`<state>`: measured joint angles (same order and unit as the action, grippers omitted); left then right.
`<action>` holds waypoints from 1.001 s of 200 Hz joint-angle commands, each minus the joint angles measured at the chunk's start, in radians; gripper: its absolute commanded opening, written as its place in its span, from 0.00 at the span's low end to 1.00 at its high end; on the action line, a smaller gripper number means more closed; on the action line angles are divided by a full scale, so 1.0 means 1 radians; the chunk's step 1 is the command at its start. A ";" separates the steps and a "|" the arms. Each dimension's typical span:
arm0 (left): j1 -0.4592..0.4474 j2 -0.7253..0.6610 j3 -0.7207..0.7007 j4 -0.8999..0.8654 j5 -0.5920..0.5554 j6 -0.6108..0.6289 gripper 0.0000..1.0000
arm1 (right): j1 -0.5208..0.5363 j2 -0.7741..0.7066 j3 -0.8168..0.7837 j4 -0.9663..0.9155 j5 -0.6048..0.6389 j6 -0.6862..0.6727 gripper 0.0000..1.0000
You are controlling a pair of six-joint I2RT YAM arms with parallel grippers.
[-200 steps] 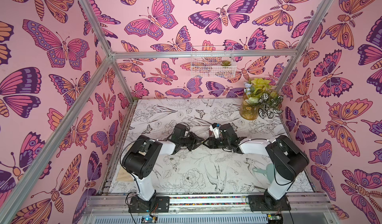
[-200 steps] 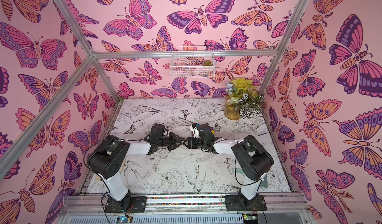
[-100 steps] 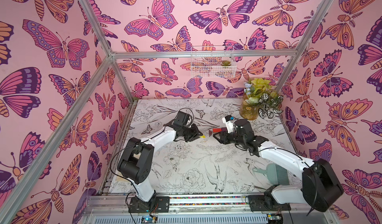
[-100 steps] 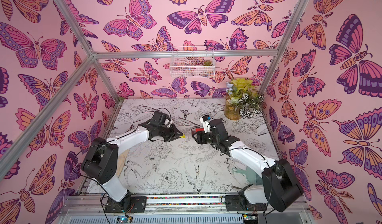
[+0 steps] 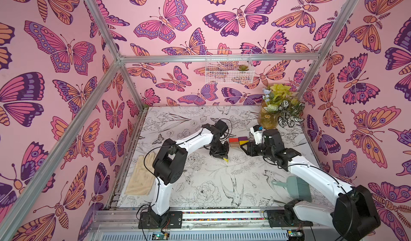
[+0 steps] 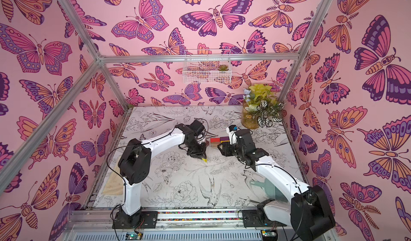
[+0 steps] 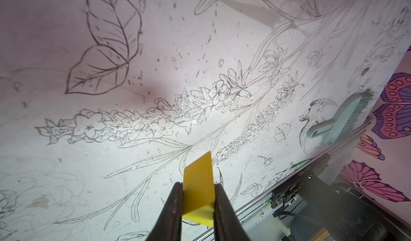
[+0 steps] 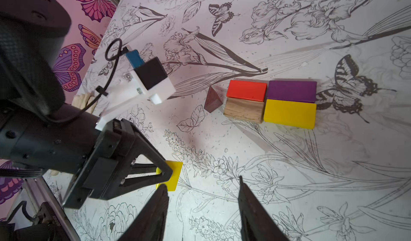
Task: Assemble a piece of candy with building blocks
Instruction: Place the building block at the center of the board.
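Though top views show little, left tool (image 7: 198, 185) clamps yellow triangle (image 7: 198, 173).

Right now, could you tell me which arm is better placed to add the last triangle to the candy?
Left. Its jaws are shut on the yellow triangle, the piece missing from the bare end by the purple block. The right jaws stand open and empty, though nearer that end.

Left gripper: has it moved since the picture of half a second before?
Yes. The left gripper, jaws shut on the yellow triangle, has come nearer the front rail, away from the flower vase.
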<state>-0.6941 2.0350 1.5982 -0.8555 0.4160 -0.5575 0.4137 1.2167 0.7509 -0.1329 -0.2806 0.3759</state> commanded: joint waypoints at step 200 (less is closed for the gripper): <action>-0.082 0.066 0.097 -0.063 -0.180 -0.021 0.56 | -0.041 -0.004 -0.022 0.009 -0.009 -0.011 0.54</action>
<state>-0.7704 2.1616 1.6909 -0.9138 0.2893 -0.5873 0.3790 1.2232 0.7330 -0.1200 -0.2928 0.3660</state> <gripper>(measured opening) 0.529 0.534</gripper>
